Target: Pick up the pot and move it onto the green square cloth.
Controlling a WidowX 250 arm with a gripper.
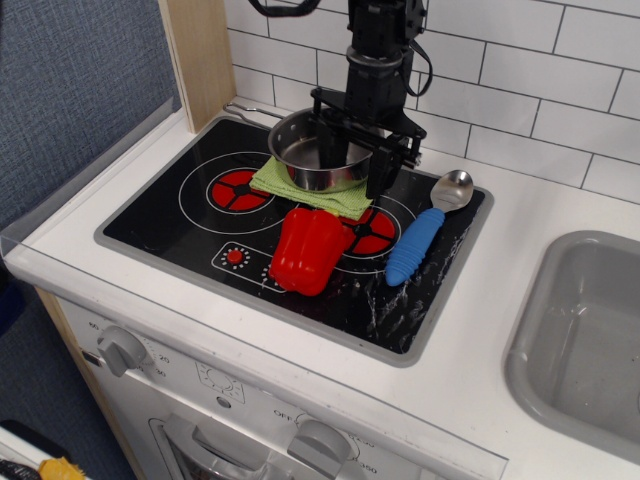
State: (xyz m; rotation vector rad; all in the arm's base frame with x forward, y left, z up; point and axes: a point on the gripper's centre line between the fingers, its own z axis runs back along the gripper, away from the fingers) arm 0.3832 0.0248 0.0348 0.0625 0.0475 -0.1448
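Observation:
The pot (312,160), a small shiny steel saucepan, rests on the green square cloth (300,192) at the middle of the black stovetop. Its thin wire handle (250,110) points back left. My gripper (355,160) hangs straight down over the pot's right side. Its jaws are spread apart: one finger is inside the pot, the other finger (383,175) is outside the right rim. The gripper is open and holds nothing.
A red toy pepper (308,250) lies just in front of the cloth. A silver spoon with a blue handle (420,240) lies to the right on the stovetop (170,215). A wooden post (200,60) stands at the back left. A grey sink (590,330) is at the far right.

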